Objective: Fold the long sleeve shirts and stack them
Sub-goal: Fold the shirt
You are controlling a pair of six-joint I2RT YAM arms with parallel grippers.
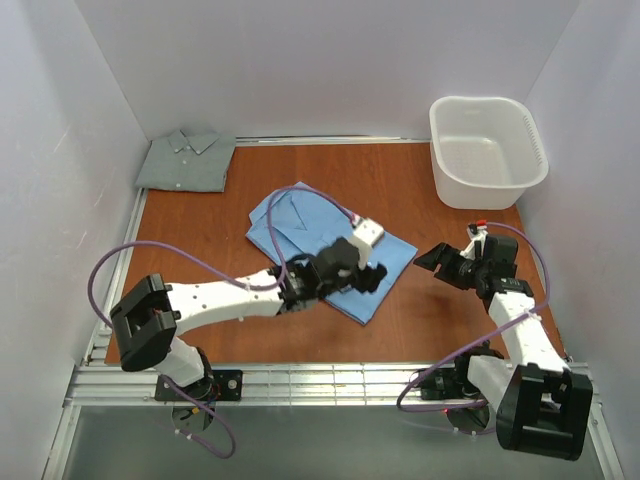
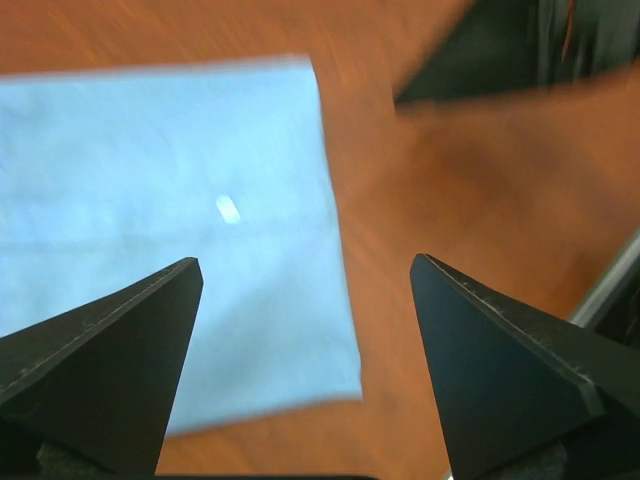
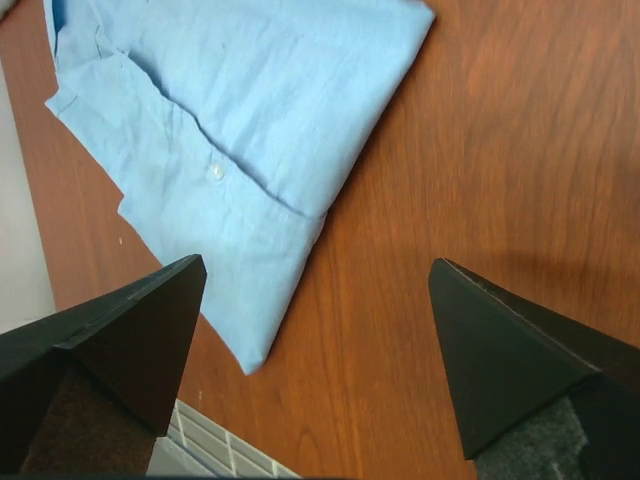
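- My left hand (image 1: 368,274) is spread wide with nothing between its fingers. It sits over the near-right end of the sky-blue shirt (image 1: 300,225), at about 5 o'clock from the shirt's middle.
- The left wrist view is blurred. It shows the left hand (image 2: 305,262) straddling the straight edge of the sky-blue shirt (image 2: 150,200), with cloth under one finger and bare worktop (image 2: 460,200) under the other. I cannot tell whether the tips touch the cloth.
- The sky-blue shirt lies flat near the centre of the worktop (image 1: 400,180). It is folded into a rough oblong whose long axis runs from 10 o'clock to 4 o'clock.
- A small white button (image 2: 228,208) shows on the cloth between the left fingers.
- My right hand (image 1: 432,258) is also wide open and empty. It is above bare wood at 3 o'clock from the left hand, apart from the blue cloth.
- The right wrist view has the right hand (image 3: 318,262) open over the worktop (image 3: 480,150). The sky-blue shirt (image 3: 250,100) fills the upper left of that view, with a folded layer and one button (image 3: 215,172) showing.
- The grey-green shirt (image 1: 187,160) lies folded, collar up, in the far-left corner at 10 o'clock. It is well apart from the blue one.
- A white plastic basket (image 1: 480,190) stands in the far-right corner at 2 o'clock.
- A purple cable (image 1: 330,200) from the left arm arcs above the blue shirt.
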